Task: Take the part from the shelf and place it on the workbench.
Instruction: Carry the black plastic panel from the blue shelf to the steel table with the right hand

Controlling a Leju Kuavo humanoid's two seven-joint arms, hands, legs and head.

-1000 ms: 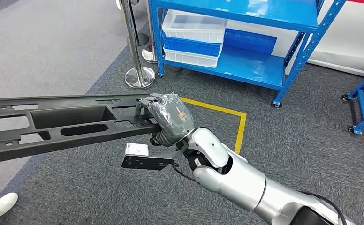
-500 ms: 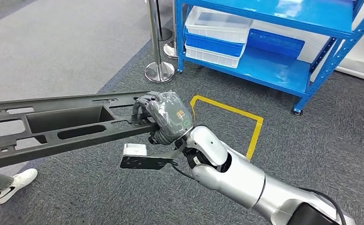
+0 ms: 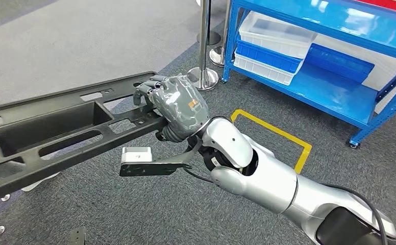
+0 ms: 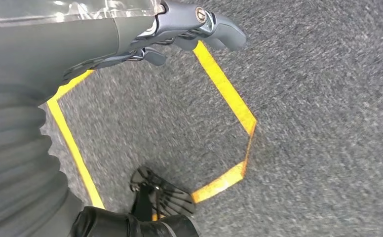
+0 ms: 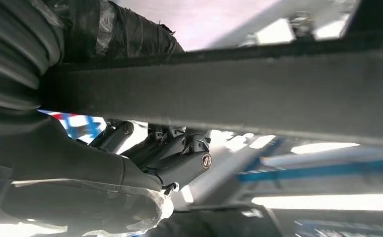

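The part [image 3: 58, 135] is a long black plastic frame with cut-outs. It is held level above the carpet and runs off the left edge of the head view. My right hand [image 3: 178, 109], under a clear wrap, grips its near end with the fingers curled over the far rail. In the right wrist view the part [image 5: 258, 94] crosses as a dark bar, with the fingers [image 5: 179, 153] hooked around it. My left hand [image 4: 165, 29] hangs over the carpet, fingers loosely apart, holding nothing.
A blue shelf unit [image 3: 339, 87] with white and blue bins [image 3: 277, 35] stands at the back right, with chrome stanchions [image 3: 203, 76] beside it. A yellow tape square [image 3: 288, 138] marks the grey carpet. A person's white shoe [image 3: 40, 182] peeks from under the part.
The whole picture has shifted: the shelf, the posts and the tape square slid to the right, so the camera turned left. The right hand keeps its grip on the part.
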